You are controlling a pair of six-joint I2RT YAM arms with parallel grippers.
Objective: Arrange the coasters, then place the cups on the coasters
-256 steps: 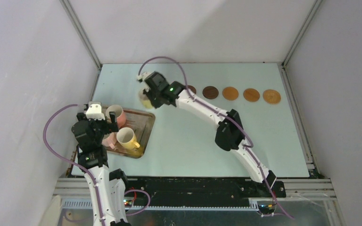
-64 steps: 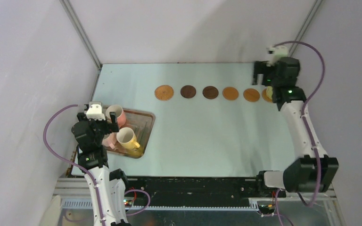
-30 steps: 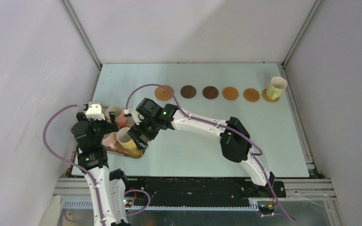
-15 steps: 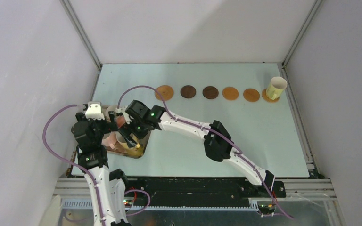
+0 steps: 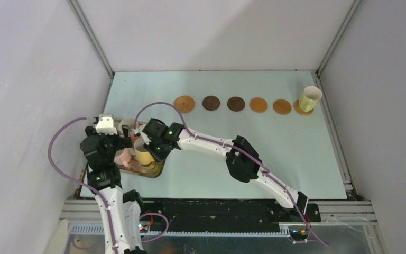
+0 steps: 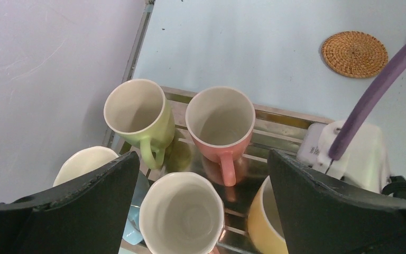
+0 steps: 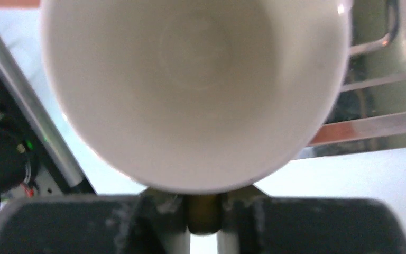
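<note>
Right fingers (image 7: 154,209) pinch what seems the handle of the yellow cup (image 7: 190,79), bowl just beyond; left fingers (image 6: 90,206) stand wide.

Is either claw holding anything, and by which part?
The right gripper pinches the yellow cup by its handle. The left gripper is open, holding nothing.

Top: high, rearward, looking down; wrists: close above tray (image 6: 288,120); all three share yellow cup (image 6: 259,227).
</note>
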